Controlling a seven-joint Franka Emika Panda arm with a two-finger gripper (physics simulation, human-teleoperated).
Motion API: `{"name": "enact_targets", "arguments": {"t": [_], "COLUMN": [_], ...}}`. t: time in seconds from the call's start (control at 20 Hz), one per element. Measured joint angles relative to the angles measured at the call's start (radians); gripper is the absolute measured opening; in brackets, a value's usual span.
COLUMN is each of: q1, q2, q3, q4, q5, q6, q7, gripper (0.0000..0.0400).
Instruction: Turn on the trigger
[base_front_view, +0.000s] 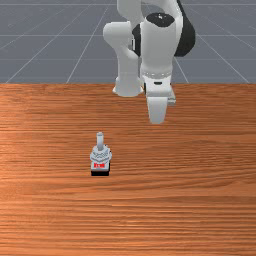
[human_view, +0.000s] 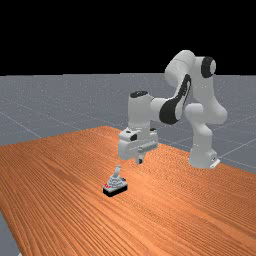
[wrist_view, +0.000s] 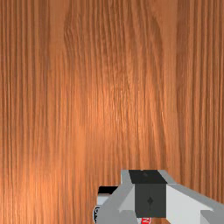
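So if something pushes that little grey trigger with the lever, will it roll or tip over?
The hard-edged trigger looks rigid, probably not floppy. Its flat black base rests on the table, so it likely won't roll, though it might slide. The narrow lever stands high above the base, so a shove there could perhaps tip it.

In the front view, the trigger (base_front_view: 101, 156) sits on the table (base_front_view: 200, 200), below and left of the frame's centre; the arm's base (base_front_view: 128, 80) stands at upper middle, by the table's rear edge. In the far view, the gripper (human_view: 139, 161) hangs apart from the trigger, above and right of it; the base stands farther right
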Motion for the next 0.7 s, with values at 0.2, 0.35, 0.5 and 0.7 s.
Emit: {"name": "enact_targets", "arguments": {"t": [0.2,0.35,0.5,0.7], "q1": [0.008,0.009,0.000,0.004], "q2": [-0.006,-0.004,-0.002,-0.051], "q3": [-0.007,-0.009,0.000,-0.004], "q4": [-0.022,-0.023,-0.026,-0.115], "q5": [-0.024,-0.029,-0.011,-0.017], "q6": [0.037,0.039,0.045,0.128], "q7": [0.020,0.022,-0.017,0.011], "gripper": [0.0000,0.0000,0.0000,0.0000]}}
